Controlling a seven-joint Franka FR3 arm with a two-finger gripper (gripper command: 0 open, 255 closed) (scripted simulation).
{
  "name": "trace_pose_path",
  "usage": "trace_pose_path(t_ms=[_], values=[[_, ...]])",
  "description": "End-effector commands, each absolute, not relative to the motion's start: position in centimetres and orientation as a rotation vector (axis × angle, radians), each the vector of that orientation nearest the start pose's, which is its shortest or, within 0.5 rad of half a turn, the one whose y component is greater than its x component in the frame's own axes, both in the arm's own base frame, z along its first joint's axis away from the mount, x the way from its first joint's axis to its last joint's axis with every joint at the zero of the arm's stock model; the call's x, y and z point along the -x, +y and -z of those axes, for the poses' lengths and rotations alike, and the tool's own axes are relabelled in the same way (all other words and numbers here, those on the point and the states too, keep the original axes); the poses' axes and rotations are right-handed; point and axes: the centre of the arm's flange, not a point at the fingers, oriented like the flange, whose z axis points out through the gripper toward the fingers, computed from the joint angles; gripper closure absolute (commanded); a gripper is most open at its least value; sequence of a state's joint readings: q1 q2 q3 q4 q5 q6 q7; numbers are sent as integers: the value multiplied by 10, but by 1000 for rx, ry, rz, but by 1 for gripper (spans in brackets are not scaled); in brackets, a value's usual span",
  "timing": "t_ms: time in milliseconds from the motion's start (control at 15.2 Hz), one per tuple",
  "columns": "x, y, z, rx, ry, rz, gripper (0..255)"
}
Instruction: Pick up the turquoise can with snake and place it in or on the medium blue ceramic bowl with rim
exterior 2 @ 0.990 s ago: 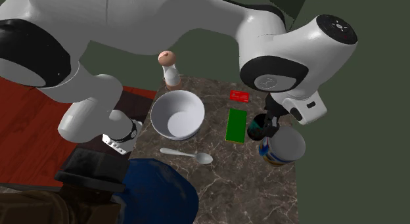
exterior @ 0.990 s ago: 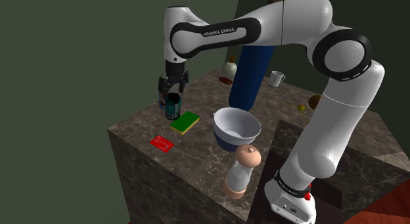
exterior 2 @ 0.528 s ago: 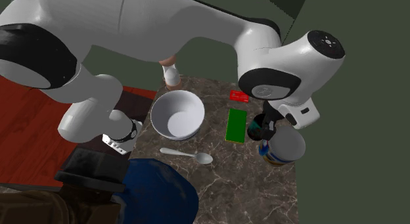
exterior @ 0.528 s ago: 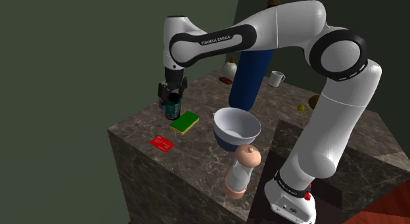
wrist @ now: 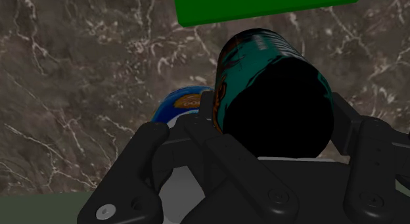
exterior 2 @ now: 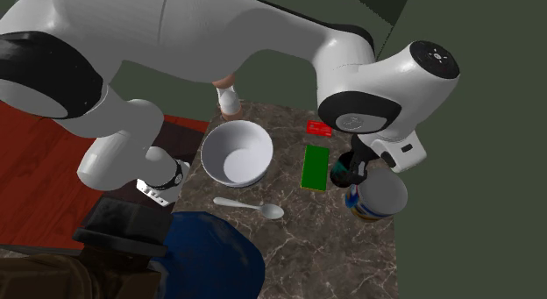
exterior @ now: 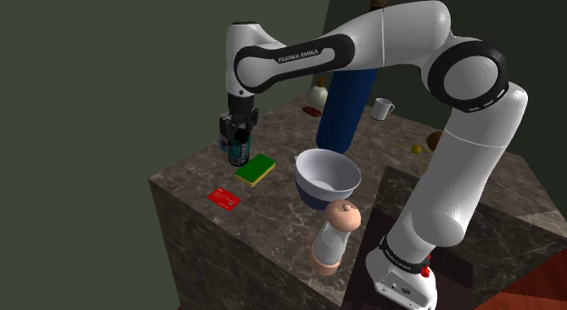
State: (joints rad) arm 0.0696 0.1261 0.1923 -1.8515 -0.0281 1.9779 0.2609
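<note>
Wrist view: the can [wrist: 259, 55] stands on the counter [wrist: 79, 91], clasped between the fingers [wrist: 358, 137], which have dropped around it within the last second, so lifting looks next. One can, one blue tin [wrist: 174, 108] just beside the fingers, one green sponge [wrist: 263, 6] beyond them, one bowl [exterior: 318, 185] well apart.

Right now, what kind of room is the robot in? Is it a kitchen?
Probably a kitchen, though I can't be sure. There is a dark marbled countertop, and on it a blue-white round bowl sits near a pale spoon and a green rectangular sponge with a yellow underside.
</note>
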Motion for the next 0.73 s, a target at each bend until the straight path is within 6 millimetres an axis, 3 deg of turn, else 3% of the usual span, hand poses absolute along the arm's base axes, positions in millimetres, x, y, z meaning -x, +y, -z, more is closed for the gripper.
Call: trace_pose_path(t_ms=[0, 396, 660], values=[[-576, 148, -454, 3143, -16, 4, 255], [-576, 148, -454, 3143, -16, 4, 255], [-576, 148, -475, 3143, -16, 4, 255]])
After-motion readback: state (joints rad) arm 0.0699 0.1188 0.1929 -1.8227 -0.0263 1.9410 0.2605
